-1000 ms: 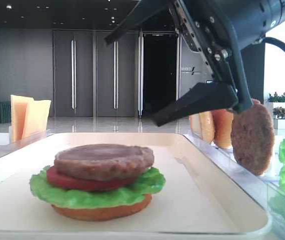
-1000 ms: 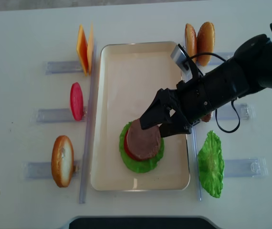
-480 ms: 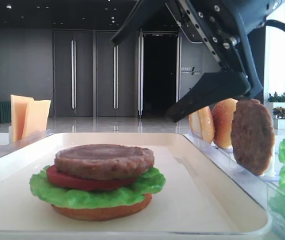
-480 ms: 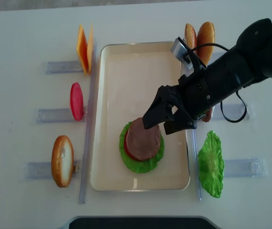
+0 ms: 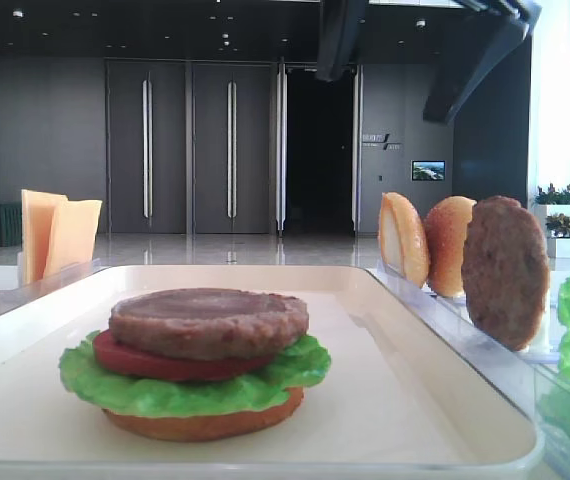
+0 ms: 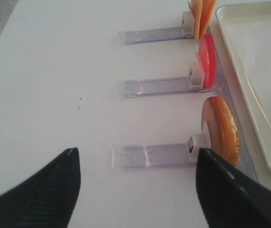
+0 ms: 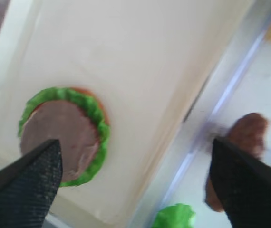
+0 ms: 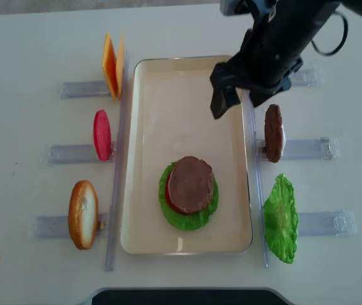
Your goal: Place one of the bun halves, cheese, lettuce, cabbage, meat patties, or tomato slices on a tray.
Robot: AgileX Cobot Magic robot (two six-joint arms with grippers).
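Below the right gripper (image 8: 235,95) the tray (image 8: 168,95) floor lies bare; the stacked burger (image 8: 190,187) rises further toward the near end, the upright dark patty (image 8: 273,132) just outside the rim

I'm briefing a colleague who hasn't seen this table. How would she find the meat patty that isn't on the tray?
Start at the large cream tray in the middle of the table and go just past its right rim. There, a dark reddish-brown patty stands on edge in a clear holder, between the bun halves and the green lettuce leaf. The other patty is lighter and lies flat atop the stack on the tray.
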